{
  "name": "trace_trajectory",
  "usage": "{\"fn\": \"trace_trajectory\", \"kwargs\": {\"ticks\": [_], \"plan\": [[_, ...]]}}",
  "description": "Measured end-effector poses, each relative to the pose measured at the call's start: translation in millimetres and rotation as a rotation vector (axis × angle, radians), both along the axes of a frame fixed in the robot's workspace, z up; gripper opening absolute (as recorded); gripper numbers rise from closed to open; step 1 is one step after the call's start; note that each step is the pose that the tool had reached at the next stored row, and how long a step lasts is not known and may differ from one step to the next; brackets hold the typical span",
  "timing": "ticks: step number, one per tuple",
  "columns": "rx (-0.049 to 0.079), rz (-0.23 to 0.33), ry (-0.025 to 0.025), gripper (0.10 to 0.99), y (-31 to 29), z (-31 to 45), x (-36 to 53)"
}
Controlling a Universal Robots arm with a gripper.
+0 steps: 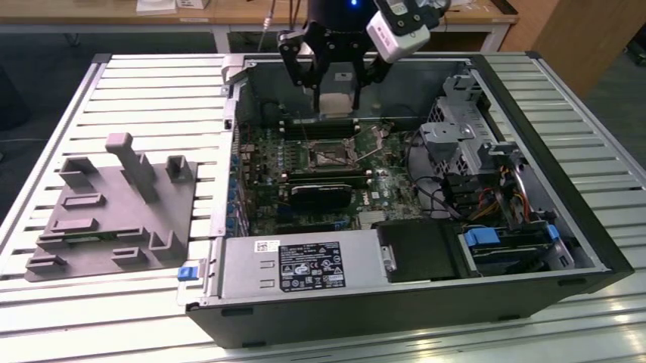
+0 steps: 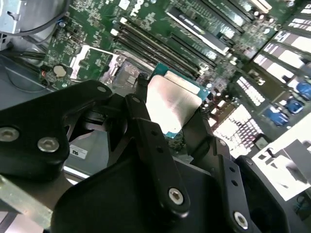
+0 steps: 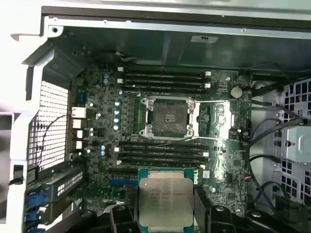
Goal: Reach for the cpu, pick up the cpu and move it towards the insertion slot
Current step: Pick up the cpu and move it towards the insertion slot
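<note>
Slatted metal bench (image 1: 141, 91) carries an open computer case (image 1: 565, 227) beside a grey plastic block (image 1: 111, 219). Silvery, teal-rimmed, the cpu (image 3: 165, 201) sits clamped between the pincer (image 2: 167, 119) fingers (image 2: 146, 126), held above the motherboard. The arm reaches down over the case's far side. Just beyond the chip lies the insertion slot (image 3: 168, 116), its dark centre uncovered, memory rails flanking it.

I see pale slatted metal table (image 1: 151, 83), ribs running across it from exterior view's left to right. Directly on table lie two things. Open black computer case (image 1: 565, 227) rests flat, covering middle and exterior view's right part. Grey plastic block with upright posts (image 1: 106, 219) sits on exterior view's left part, just beside case, not touching as far as I can tell.
</note>
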State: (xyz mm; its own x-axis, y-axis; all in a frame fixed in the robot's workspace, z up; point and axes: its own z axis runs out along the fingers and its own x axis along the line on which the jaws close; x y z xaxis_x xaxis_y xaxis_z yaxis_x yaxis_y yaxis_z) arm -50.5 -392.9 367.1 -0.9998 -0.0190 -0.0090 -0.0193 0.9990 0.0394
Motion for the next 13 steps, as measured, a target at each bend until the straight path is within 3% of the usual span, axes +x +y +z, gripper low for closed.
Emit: {"fn": "trace_trajectory", "kwargs": {"ticks": [6,13], "plan": [[0.0,0.0,0.0,0.537,10.0,-4.9,8.3],[0.0,0.0,0.0,0.537,26.0,-9.8,13.2]]}}
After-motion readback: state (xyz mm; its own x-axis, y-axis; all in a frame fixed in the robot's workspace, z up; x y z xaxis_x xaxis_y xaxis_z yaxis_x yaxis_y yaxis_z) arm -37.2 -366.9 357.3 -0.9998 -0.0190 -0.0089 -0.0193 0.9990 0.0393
